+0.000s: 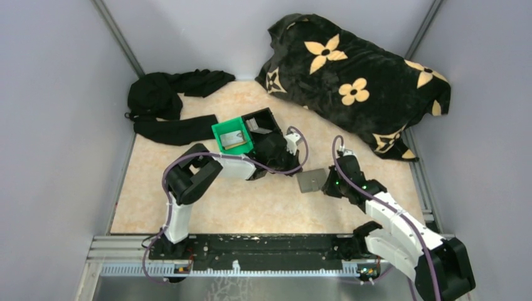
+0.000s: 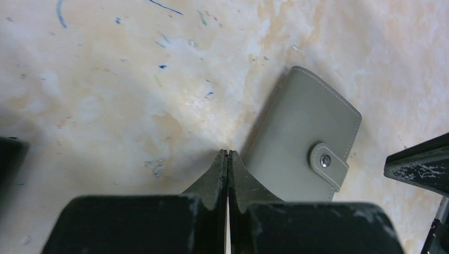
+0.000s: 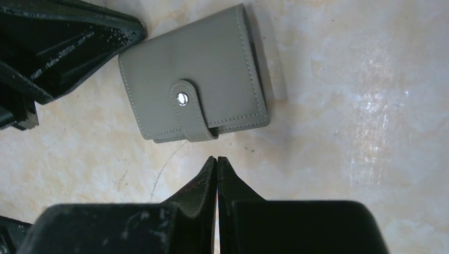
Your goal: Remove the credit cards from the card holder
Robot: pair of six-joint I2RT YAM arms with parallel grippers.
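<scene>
Lying clasped, the card holder (image 3: 193, 103) conceals its contents; both end effectors (image 2: 227, 153) (image 3: 216, 159) closed, empty.

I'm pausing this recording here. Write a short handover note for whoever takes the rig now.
Left gripper: shut, empty, tips beside the holder.
Right gripper: shut, empty, just short of the holder.
Holder: flat on the table, folded, strap snapped.
Green bin: holds a flat grey piece, possibly a card.
Done: unclear.
Left: unsnap the holder, check for cards, pull out any inside.
</scene>
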